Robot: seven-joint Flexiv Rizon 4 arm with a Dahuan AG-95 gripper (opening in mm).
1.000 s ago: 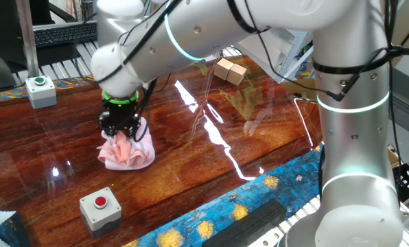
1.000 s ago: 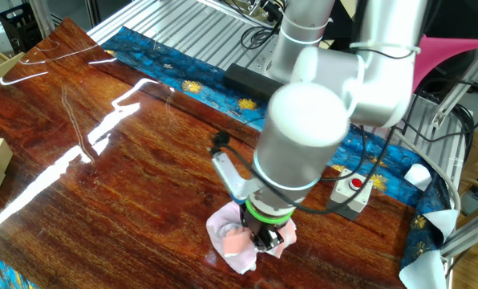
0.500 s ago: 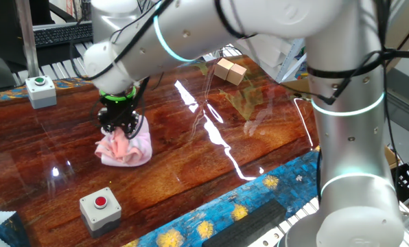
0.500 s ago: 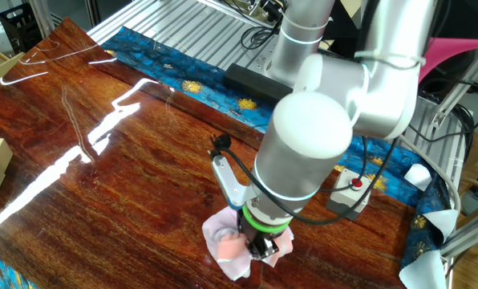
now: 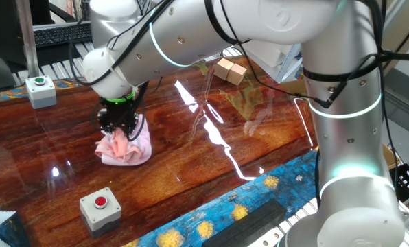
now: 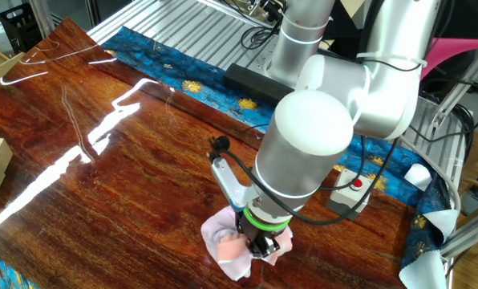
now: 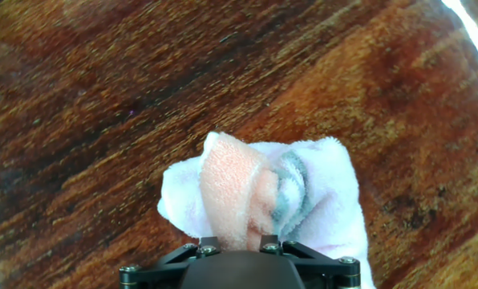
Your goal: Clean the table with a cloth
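Hand view: gripper (image 7: pixel 232 241) clamped on cloth (image 7: pixel 303 201).

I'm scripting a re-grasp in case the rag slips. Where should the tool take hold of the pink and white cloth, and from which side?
Pinch the raised middle fold of the crumpled pink and white cloth, coming straight down from above. It lies bunched on the glossy reddish-brown wooden table, its edges flat but its folds standing up. The tool already grips it there.

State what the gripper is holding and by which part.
The gripper holds the cloth, pinched at a raised fold in its bunched middle, with the rest pressed on the table.
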